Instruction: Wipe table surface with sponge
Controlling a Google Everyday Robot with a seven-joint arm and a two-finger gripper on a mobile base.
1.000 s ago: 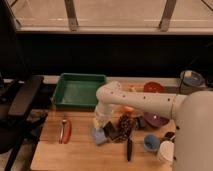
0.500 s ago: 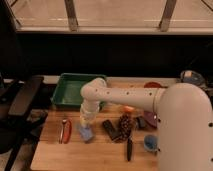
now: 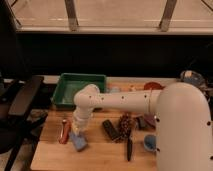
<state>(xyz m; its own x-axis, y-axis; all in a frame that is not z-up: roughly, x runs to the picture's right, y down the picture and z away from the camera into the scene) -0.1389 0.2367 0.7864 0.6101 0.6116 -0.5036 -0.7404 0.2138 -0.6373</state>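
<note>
- Red-handled tool (image 3: 64,131) lies at the near left of the table surface (image 3: 100,155).
- Gripper (image 3: 77,131) is down on the light-blue sponge (image 3: 78,142), near left; can't tell its grip.
- Looks mid-wipe; next: drag the sponge rightward, avoiding the dark block (image 3: 110,129).

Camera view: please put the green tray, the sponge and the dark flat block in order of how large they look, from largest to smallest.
1. Green tray, clearly largest.
2 and 3. Sponge and dark flat block look about alike; the sponge lies nearer the camera, so I would not rank them.
The gripper is at the sponge on the table surface.
</note>
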